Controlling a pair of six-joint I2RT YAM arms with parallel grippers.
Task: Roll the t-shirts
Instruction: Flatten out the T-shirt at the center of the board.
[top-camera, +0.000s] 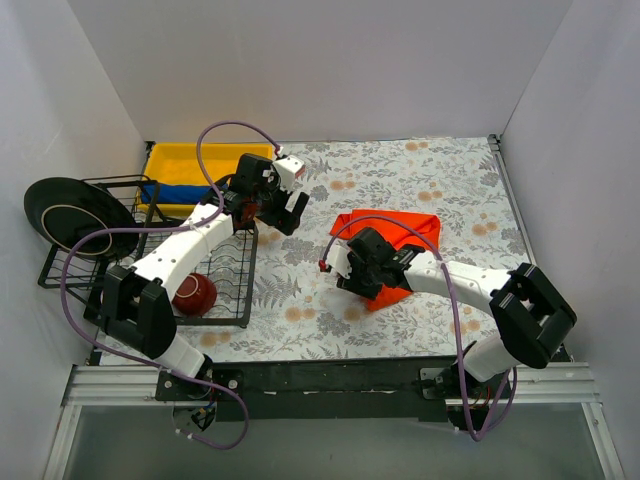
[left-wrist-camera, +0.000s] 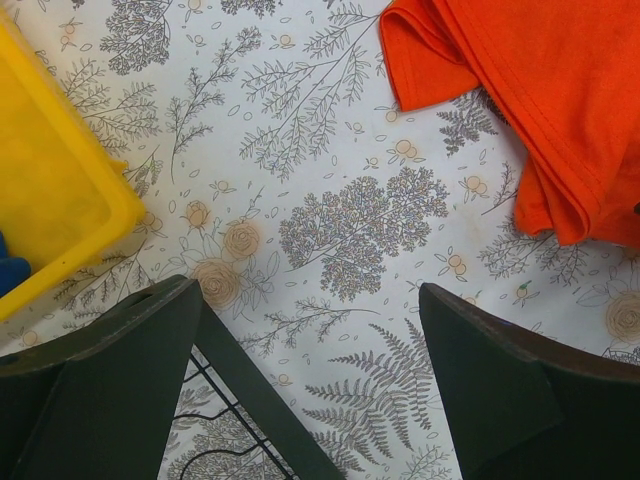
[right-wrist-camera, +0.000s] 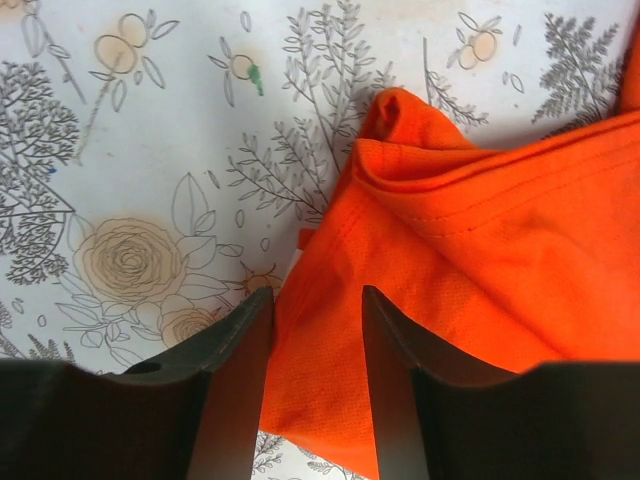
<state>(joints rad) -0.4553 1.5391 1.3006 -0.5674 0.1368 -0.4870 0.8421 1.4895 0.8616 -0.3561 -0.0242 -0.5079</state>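
Observation:
The orange-red t-shirt (top-camera: 395, 235) lies folded and bunched on the flowered tablecloth right of centre. It also shows in the left wrist view (left-wrist-camera: 560, 90) and the right wrist view (right-wrist-camera: 500, 260). My right gripper (top-camera: 343, 272) is at the shirt's near-left corner. Its jaws (right-wrist-camera: 315, 295) stand narrowly apart, with the shirt's edge lying between them. My left gripper (top-camera: 283, 212) hovers wide open and empty (left-wrist-camera: 310, 290) over bare cloth left of the shirt. The royal blue t-shirt (top-camera: 180, 192) lies in the yellow bin; a sliver shows in the left wrist view (left-wrist-camera: 8, 270).
The yellow bin (top-camera: 165, 155) stands at the back left (left-wrist-camera: 60, 190). A black wire rack (top-camera: 235, 300) beside it holds a red bowl (top-camera: 194, 293) and a black plate (top-camera: 65, 215); its edge shows under my left fingers (left-wrist-camera: 215, 390). White walls enclose the table.

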